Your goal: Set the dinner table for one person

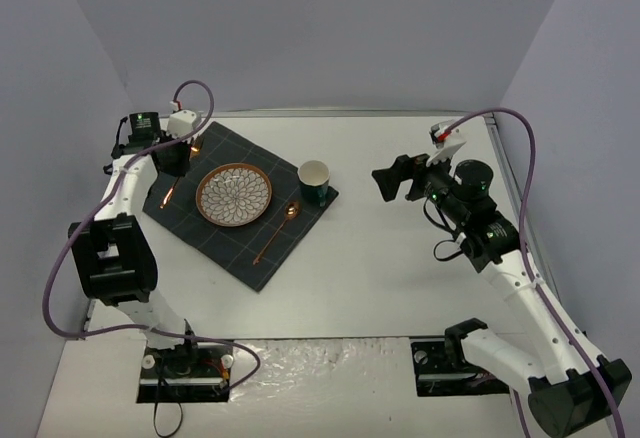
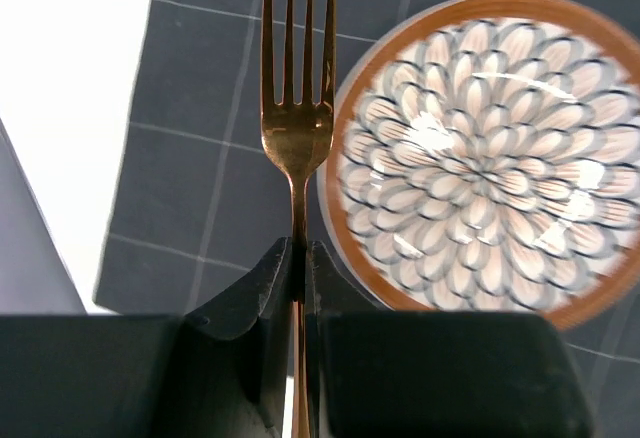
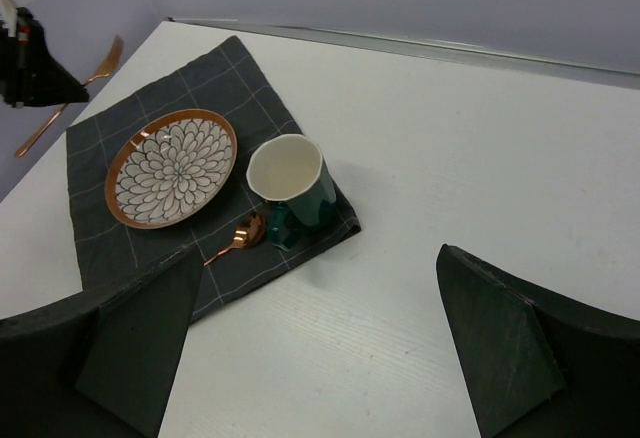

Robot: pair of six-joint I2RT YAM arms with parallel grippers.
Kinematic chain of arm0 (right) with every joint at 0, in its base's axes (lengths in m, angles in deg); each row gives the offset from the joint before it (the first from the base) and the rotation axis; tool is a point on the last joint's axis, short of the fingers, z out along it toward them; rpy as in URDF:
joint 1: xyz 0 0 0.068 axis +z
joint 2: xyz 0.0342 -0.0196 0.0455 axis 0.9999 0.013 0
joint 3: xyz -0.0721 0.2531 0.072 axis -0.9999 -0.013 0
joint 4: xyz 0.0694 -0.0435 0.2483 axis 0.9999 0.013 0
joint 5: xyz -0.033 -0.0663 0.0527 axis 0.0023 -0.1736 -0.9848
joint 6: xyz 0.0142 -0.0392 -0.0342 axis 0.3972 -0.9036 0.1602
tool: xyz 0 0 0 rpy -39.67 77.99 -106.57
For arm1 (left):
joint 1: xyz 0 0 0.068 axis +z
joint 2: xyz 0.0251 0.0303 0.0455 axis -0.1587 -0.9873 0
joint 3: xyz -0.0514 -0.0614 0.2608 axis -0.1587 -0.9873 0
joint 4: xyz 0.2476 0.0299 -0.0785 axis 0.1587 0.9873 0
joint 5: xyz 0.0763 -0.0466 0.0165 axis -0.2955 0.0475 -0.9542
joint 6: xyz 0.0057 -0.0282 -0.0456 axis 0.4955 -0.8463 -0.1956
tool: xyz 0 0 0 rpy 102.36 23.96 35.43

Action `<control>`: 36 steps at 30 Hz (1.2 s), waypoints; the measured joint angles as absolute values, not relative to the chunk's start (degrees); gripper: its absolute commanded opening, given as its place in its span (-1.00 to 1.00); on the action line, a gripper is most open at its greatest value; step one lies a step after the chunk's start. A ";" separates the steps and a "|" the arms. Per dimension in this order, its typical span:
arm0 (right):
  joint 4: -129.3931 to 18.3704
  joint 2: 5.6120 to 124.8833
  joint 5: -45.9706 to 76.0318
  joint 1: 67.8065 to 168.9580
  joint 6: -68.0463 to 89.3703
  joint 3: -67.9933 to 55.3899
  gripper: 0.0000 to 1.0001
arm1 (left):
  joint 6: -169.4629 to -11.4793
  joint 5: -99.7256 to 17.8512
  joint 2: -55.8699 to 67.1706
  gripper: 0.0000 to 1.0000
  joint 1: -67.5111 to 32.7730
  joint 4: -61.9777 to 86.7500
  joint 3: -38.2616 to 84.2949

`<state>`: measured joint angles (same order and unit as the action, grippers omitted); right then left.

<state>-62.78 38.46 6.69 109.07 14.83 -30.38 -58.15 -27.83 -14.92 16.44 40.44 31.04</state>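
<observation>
On the white dinner table [image 1: 400, 278] lies a dark grey checked mat [image 1: 215, 243]. On the mat are a flower-patterned plate [image 1: 233, 195], a green cup [image 1: 314, 182] and a copper spoon [image 1: 274, 233]. My left gripper [image 1: 172, 163] is shut on a copper fork [image 2: 297, 128] and holds it just left of the plate [image 2: 490, 148], over the mat [image 2: 190, 188]. My right gripper [image 1: 392, 182] is open and empty above the bare table, right of the cup [image 3: 290, 188]. The right wrist view also shows the plate [image 3: 172, 166], the spoon [image 3: 235, 240] and the fork [image 3: 65, 96].
Grey walls close in the table at the back and both sides. The arm bases [image 1: 185, 368] sit at the near edge.
</observation>
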 measured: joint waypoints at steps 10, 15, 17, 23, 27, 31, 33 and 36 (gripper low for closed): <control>-64.03 37.60 5.45 111.87 12.95 -32.14 1.00 | -47.93 -21.67 -32.77 -1.00 19.14 40.32 41.77; -64.07 38.48 5.07 111.87 11.97 -32.54 1.00 | -45.94 -19.14 -38.23 -1.00 20.79 39.92 46.24; -64.09 38.55 4.82 111.87 11.65 -32.74 1.00 | -45.49 -18.42 -39.31 -1.00 21.29 40.09 46.89; -64.25 39.38 4.21 111.87 11.20 -32.77 1.00 | -43.54 -16.98 -41.83 -1.00 21.69 40.96 49.34; -64.68 39.54 4.15 111.87 11.06 -33.03 1.00 | -42.45 -16.22 -44.22 -0.94 21.58 41.99 52.59; -64.93 40.00 4.10 111.87 11.03 -33.23 1.00 | -41.67 -15.76 -45.64 -0.93 21.58 42.83 53.69; -64.96 40.27 4.01 111.87 11.03 -33.30 1.00 | -41.54 -15.70 -46.02 -0.93 21.58 43.16 53.93; -65.11 40.50 3.82 111.87 11.03 -33.54 1.00 | -41.45 -15.60 -46.52 -0.92 21.58 43.53 54.21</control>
